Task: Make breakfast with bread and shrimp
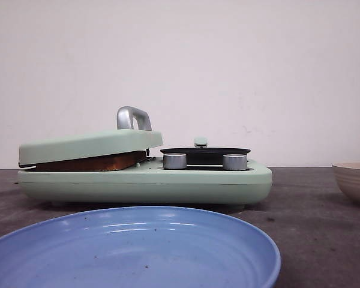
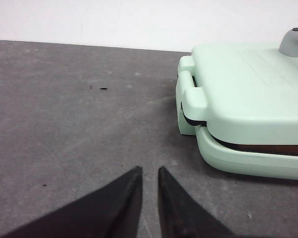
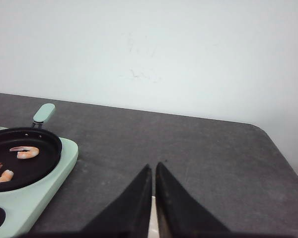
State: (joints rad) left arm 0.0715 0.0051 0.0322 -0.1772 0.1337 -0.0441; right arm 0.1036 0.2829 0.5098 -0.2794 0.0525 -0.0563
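A browned slice of bread [image 1: 93, 162] lies pressed under the pale green lid [image 1: 90, 144] of the breakfast maker, with only its crust edge showing [image 2: 268, 148]. Small orange-pink shrimp [image 3: 26, 151] lie in the round black pan [image 3: 35, 163] on the maker's right side. My left gripper [image 2: 149, 169] hovers over bare table to the left of the maker, shut but for a slit, holding nothing. Over the table to the right of the pan, my right gripper [image 3: 153, 166] is shut and empty.
A wide blue plate [image 1: 168, 211] fills the near foreground in front of the maker. A beige bowl [image 1: 355, 180] stands at the right edge. Two metal knobs [image 1: 174, 161] sit on the maker's top, and a silver handle [image 1: 132, 117] rises from the lid.
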